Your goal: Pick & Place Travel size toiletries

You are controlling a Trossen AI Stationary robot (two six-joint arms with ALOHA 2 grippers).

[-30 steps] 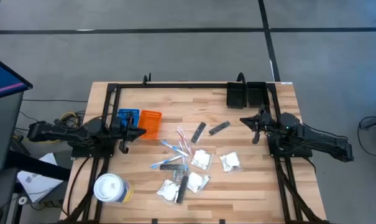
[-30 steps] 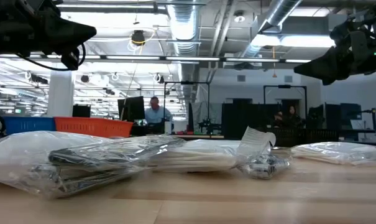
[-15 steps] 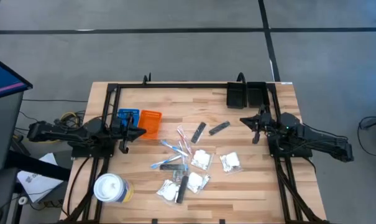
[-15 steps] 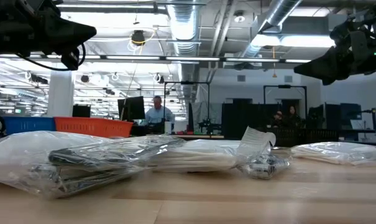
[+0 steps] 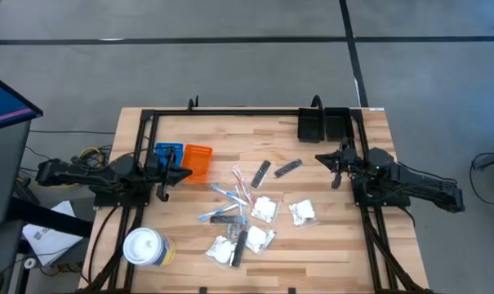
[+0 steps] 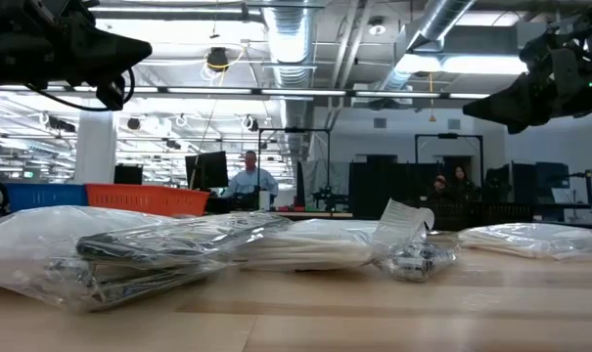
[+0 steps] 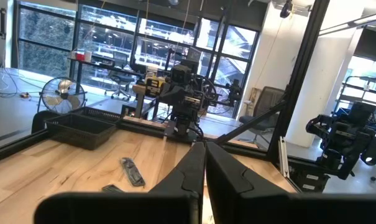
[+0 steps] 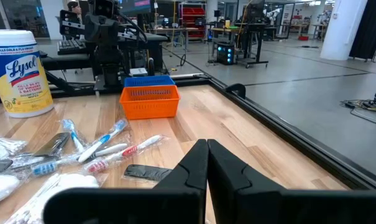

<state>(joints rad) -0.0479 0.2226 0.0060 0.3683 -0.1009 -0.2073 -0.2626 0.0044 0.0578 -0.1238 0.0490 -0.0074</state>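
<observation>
We start at the left of the high view, where the left gripper (image 5: 184,172) hangs with its fingers pressed together on nothing, just beside the blue tray (image 5: 166,155) and the orange tray (image 5: 198,162), with the white lidded cup (image 5: 143,246) at the lower left of the table (image 5: 328,261). Moving toward the middle of the frame, we find the travel size toiletries spread loose on the wood: the toothbrush-like sticks (image 5: 230,192) lie fanned just right of the orange tray, and we judge them light and stiff, best pinched across the thin handle near its middle. Above and right of them lie two short dark grey sticks (image 5: 261,172), flat and low, which we expect to be hard to get under, so a pinch across the narrow width looks safest. Below centre sit the clear packets (image 5: 264,209) with white contents, crinkly and soft; we judge them light and slippery, likely to buckle, so gripping a bunched edge or the padded middle seems wise. At the right of the frame the right gripper (image 5: 319,158) waits with its fingers together, empty, well apart from the pile, below the black bin (image 5: 324,124) at the upper right
</observation>
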